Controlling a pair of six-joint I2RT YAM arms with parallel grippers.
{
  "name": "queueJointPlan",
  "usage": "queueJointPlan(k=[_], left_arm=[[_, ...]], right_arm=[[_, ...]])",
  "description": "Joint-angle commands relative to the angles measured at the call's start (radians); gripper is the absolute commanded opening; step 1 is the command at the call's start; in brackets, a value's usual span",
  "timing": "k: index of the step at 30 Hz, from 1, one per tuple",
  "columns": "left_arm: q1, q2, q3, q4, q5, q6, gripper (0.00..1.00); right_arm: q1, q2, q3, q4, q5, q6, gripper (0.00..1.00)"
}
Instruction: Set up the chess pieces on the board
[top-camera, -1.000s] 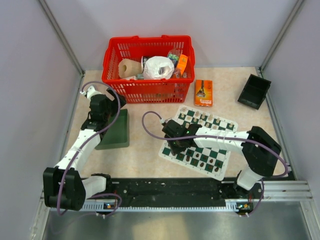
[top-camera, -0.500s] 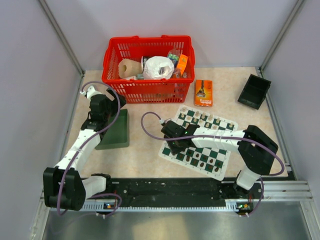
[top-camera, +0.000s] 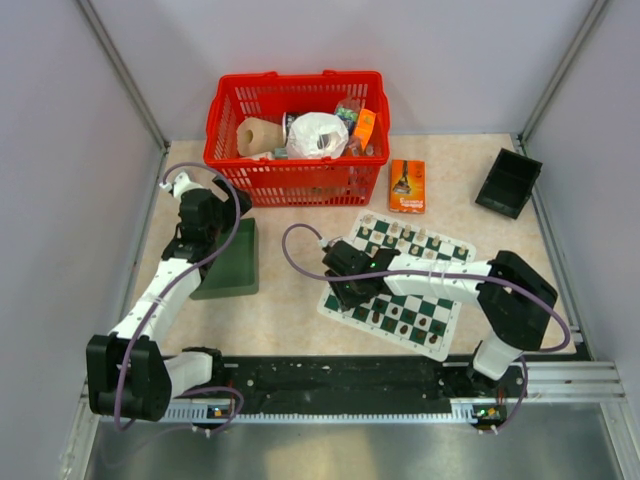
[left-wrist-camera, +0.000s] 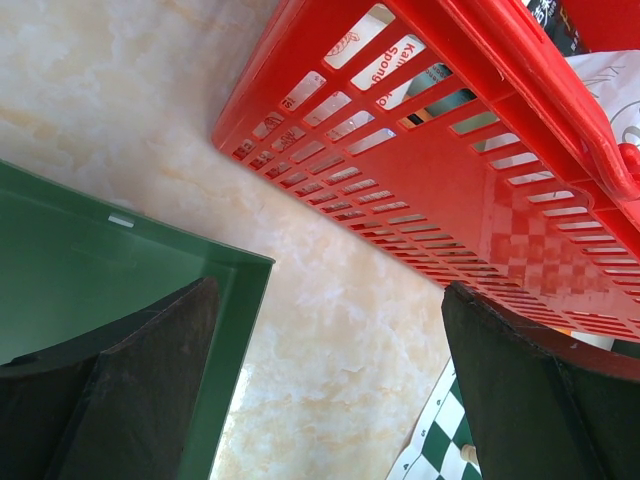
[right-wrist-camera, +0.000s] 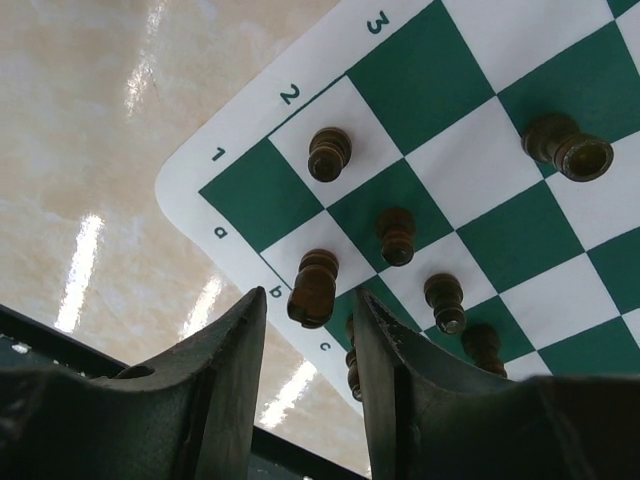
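Observation:
The board (top-camera: 328, 308) lies right of centre, green and white checks with chess pieces along its far and near rows. My right gripper (top-camera: 345, 297) hovers over its near-left corner. In the right wrist view the jaws of that gripper (right-wrist-camera: 310, 291) stand open around a dark piece (right-wrist-camera: 316, 275) upright on a white square of the board (right-wrist-camera: 480, 130), with a gap on each side. More dark pieces (right-wrist-camera: 397, 235) stand nearby. My left gripper (top-camera: 232, 210) is wide open and holds nothing (left-wrist-camera: 330, 290); it hangs above the bare table between the green tray (left-wrist-camera: 100, 270) and the basket.
A red basket (top-camera: 297, 130) of groceries stands at the back; its wall (left-wrist-camera: 450, 170) is close to my left fingers. An orange box (top-camera: 407, 185) lies behind the board, a black tray (top-camera: 508, 182) at the far right, and the green tray (top-camera: 228, 258) at the left.
My right gripper's jaws have parted from the dark piece, which now stands free on the board's corner. The left arm has not moved.

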Motion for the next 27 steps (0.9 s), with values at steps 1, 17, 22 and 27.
queueJointPlan(k=[1, 17, 22, 27], left_arm=[[0.005, -0.022, -0.01, 0.034, -0.004, 0.004, 0.99], [0.005, -0.022, -0.01, 0.037, 0.0, 0.004, 0.99], [0.005, -0.022, -0.011, 0.034, -0.002, 0.005, 0.99], [0.006, -0.022, -0.01, 0.034, -0.005, 0.007, 0.99]], right_arm=[[0.013, -0.091, 0.055, -0.01, 0.025, -0.016, 0.41], [-0.166, -0.085, 0.072, 0.007, 0.117, -0.01, 0.43], [-0.185, -0.018, 0.076, 0.031, 0.125, 0.004, 0.44], [-0.192, 0.012, 0.088, 0.046, 0.132, -0.004, 0.44]])
